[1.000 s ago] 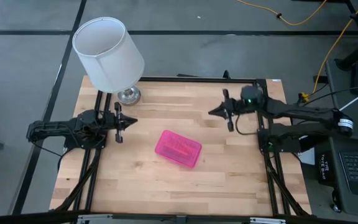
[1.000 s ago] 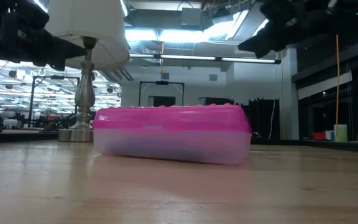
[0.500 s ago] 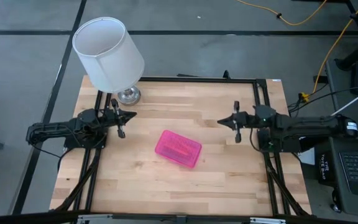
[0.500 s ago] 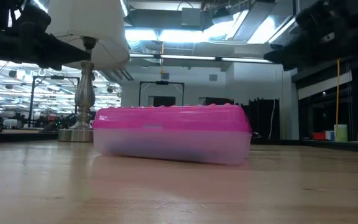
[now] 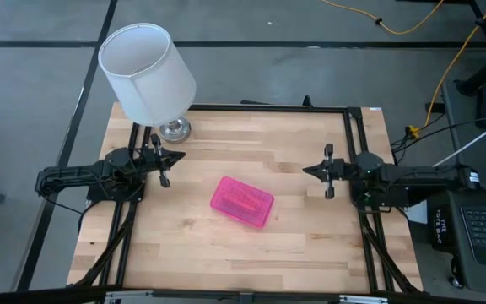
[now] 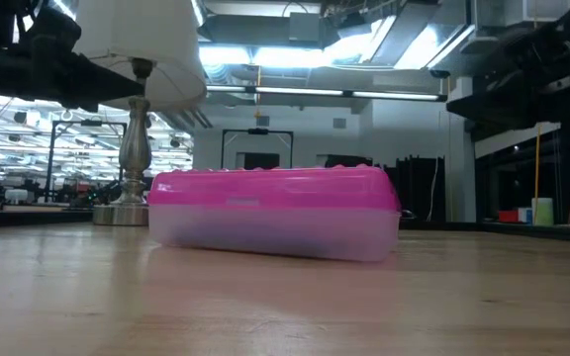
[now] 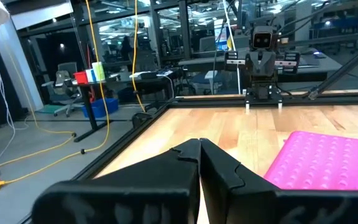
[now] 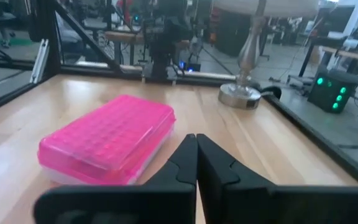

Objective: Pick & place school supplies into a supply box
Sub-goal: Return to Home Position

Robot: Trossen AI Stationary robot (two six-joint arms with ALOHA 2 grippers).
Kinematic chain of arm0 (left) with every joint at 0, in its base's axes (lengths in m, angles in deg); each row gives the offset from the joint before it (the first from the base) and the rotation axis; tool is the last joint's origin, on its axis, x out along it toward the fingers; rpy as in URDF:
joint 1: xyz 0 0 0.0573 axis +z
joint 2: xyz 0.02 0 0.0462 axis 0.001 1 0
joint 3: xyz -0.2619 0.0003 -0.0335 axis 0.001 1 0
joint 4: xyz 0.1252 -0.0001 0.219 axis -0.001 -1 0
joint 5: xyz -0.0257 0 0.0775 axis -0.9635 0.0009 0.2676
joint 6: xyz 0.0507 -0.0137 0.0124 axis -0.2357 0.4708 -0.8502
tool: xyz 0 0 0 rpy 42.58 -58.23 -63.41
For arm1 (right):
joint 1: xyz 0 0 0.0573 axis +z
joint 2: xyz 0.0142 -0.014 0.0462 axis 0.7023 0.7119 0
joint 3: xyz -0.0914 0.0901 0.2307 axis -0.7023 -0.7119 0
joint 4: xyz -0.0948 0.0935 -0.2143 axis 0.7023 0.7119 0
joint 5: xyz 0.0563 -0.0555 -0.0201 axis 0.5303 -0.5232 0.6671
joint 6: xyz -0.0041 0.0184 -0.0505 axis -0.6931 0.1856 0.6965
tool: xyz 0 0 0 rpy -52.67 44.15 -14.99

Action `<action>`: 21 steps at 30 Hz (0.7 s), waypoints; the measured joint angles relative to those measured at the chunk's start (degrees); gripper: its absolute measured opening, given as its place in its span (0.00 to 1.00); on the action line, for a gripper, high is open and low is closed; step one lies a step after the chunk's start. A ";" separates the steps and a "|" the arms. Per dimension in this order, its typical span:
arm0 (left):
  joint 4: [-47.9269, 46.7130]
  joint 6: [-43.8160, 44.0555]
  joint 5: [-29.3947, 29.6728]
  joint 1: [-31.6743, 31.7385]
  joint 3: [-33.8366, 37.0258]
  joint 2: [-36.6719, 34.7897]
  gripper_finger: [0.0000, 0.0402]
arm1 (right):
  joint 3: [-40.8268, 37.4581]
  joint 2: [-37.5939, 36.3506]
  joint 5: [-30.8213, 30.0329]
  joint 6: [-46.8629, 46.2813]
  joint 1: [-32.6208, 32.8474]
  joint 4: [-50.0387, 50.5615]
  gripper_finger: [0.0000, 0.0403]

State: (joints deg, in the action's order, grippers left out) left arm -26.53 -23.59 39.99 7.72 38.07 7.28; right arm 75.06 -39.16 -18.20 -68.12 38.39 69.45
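Observation:
The supply box lies flat on its clear base at the table's middle, its hot-pink ribbed lid shut; it also shows in the low view, left wrist view and right wrist view. Pens, pencils and scissors are not visible on the table. My left gripper is shut and hovers at the table's left side, pointing right. My right gripper is shut and hovers at the right side, pointing left. Both are well clear of the box.
A lamp with a white shade and a silver base stands at the table's far left corner. Black frame rails run along the table's sides and far edge. Bare wood surrounds the box.
My right gripper has drawn back toward the table's right edge and toward the near side, and has come lower. The left gripper has shifted only slightly. The box has stayed where it was.

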 joint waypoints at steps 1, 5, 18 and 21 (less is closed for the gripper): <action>0.01 0.00 0.00 0.00 0.00 0.00 0.01 | 0.02 -0.95 0.00 0.11 0.00 0.58 0.01; -0.01 -0.02 0.02 0.00 0.00 0.00 0.01 | 0.02 -3.72 0.00 2.76 0.00 1.39 0.01; -0.01 0.04 1.85 0.00 0.00 0.00 0.01 | 0.02 -4.29 1.86 3.29 -0.02 1.10 0.03; -0.01 0.00 3.02 0.00 0.00 0.00 0.01 | 0.04 -4.29 3.88 2.88 -0.02 1.19 0.02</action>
State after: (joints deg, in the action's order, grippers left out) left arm -26.54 -23.59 43.02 7.72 38.07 7.28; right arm 75.11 -43.45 -14.32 -65.24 38.37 70.64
